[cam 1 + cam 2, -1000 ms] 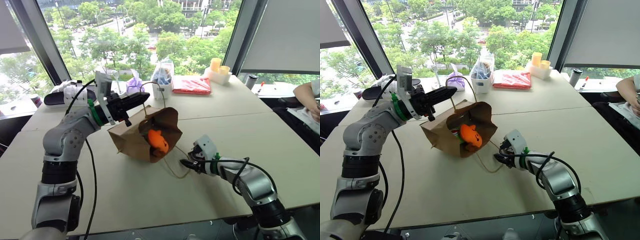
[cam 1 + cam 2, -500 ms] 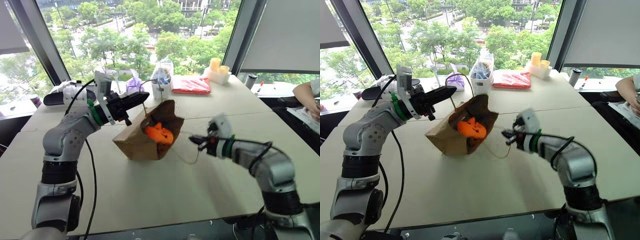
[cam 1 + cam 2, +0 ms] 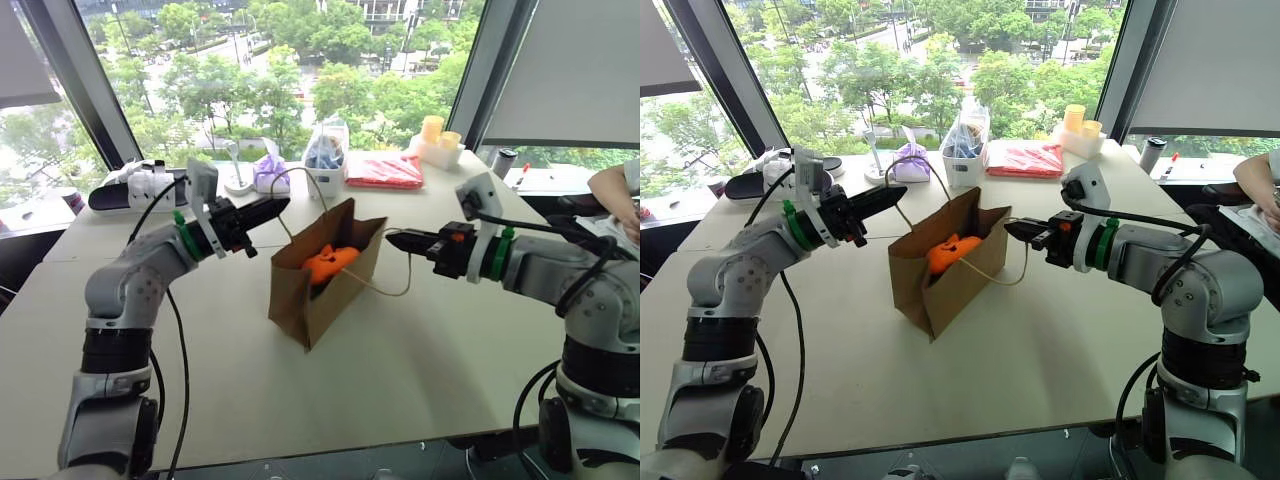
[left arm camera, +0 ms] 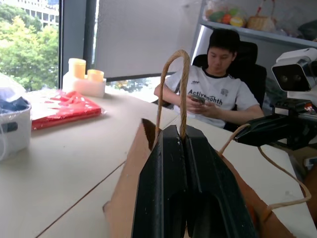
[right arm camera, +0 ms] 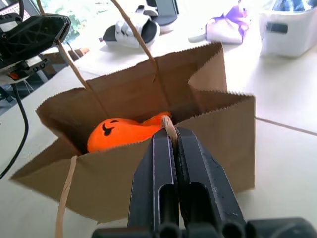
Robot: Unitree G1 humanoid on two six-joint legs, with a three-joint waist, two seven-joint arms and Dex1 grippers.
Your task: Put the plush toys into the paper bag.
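A brown paper bag [image 3: 325, 275] stands upright near the middle of the desk [image 3: 420, 350], mouth open, with the orange plush toy [image 5: 124, 133] inside. The left gripper [image 3: 283, 204] and right gripper [image 3: 391, 238] are each clamped on one loop handle, on opposite sides. Bare desk surrounds the bag; a white bin [image 3: 325, 160] and red packet [image 3: 383, 170] sit along the far edge.

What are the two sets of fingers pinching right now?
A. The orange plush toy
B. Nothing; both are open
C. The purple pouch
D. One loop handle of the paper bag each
D: the left gripper and right gripper are each shut on a tan handle of the upright paper bag, with the orange plush toy inside.
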